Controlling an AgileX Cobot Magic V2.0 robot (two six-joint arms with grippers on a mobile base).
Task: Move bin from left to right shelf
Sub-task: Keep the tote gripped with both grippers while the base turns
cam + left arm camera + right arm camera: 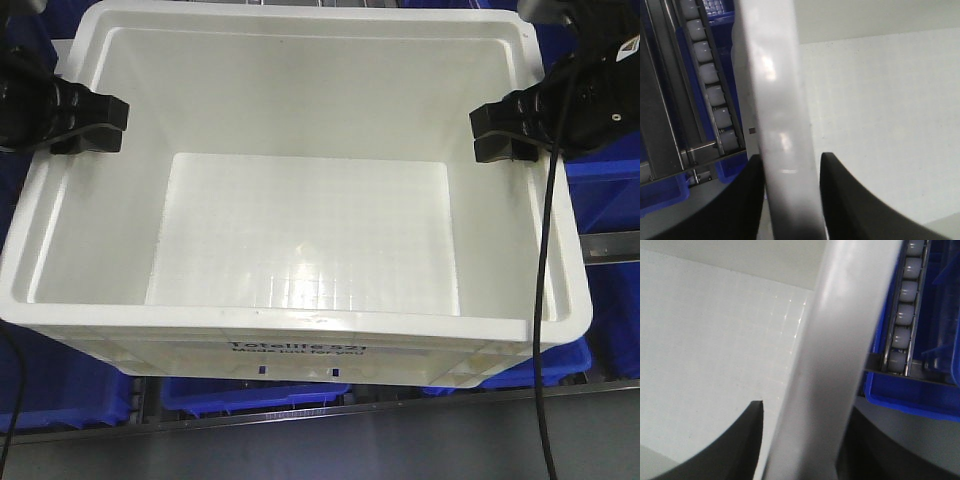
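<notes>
Subject: the bin [300,100], white, fills the front view, with its black print [295,348] on the front wall at 6 o'clock. Blue bins [605,190] show past its edges at 3 o'clock and 6 o'clock. The left gripper [90,125] sits on the side wall at 9 o'clock and the right gripper [505,132] on the opposite wall at 3 o'clock. In the left wrist view the two fingers [742,200] straddle the rim [782,125], closed against it, with a roller track [710,85] at 10 o'clock. The right wrist view shows the same grip: fingers [725,445] on either side of the rim.
</notes>
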